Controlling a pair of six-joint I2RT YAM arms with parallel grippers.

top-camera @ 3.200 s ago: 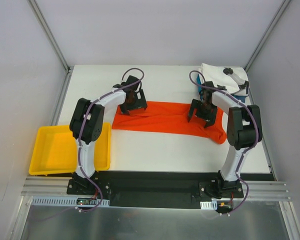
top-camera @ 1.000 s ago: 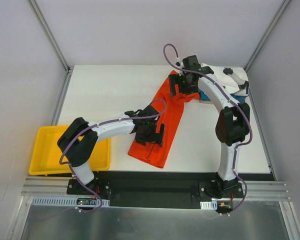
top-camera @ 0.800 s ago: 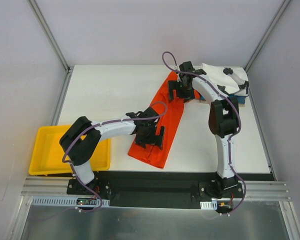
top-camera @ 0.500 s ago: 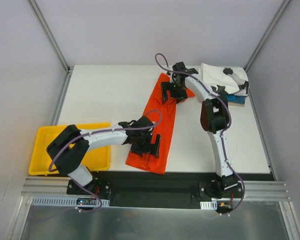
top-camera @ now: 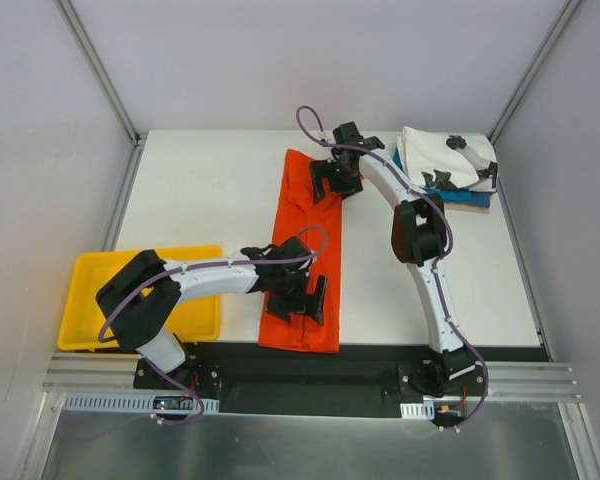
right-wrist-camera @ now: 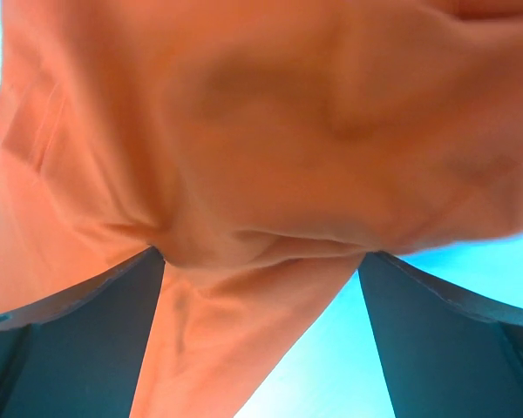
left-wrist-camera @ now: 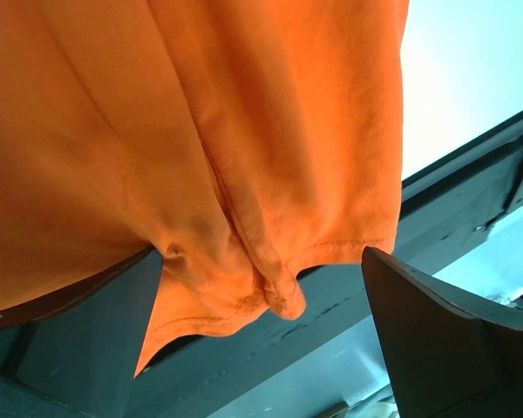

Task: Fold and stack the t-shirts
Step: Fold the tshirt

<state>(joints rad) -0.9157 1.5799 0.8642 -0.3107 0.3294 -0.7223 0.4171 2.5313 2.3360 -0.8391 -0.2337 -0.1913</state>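
White tabletop (top-camera: 210, 200): orange-red t-shirt (top-camera: 302, 235) stretched as a long folded strip, left gripper (top-camera: 298, 297) open on its near end, right gripper (top-camera: 337, 177) open on the far end, likely to keep it taut for folding; white t-shirt (top-camera: 448, 157) waits far right

A long folded t-shirt (top-camera: 302, 250) lies on the desk (top-camera: 200, 190), running from near its front edge back toward the far edge, about midway between the left and right edges. My left end effector (top-camera: 298, 293) sits on its near end, my right end effector (top-camera: 337, 176) on its far end. Two more t-shirts (top-camera: 448, 165) lie stacked in the far right corner. A tray (top-camera: 110, 300) overhangs the front left corner.
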